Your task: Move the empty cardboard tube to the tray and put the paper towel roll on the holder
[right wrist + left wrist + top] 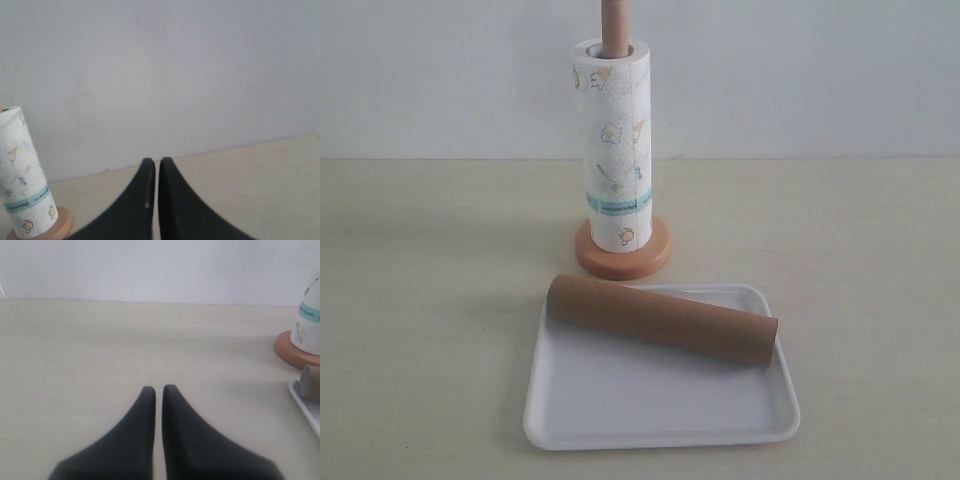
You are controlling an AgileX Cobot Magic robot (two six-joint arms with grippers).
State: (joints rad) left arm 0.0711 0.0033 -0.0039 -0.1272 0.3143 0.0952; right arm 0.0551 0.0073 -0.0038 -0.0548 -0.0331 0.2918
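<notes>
The paper towel roll [613, 145] stands upright on the holder [623, 258]; the empty cardboard tube [662, 319] lies slantwise across the tray [650, 410] on the tabletop [420, 300]; the left hand [158, 390] and right hand [153, 161] are both pressed together, empty.

Left end effector [158, 389]: two matte black fingers [131, 440], broad at the root, tapering along smooth curved outer edges to narrow rounded tips, with straight inner faces. Right end effector [153, 161]: same matte black finish and same tapered pair of fingers [185, 215], surface plain and smooth, one small pale speck on an inner edge.
</notes>
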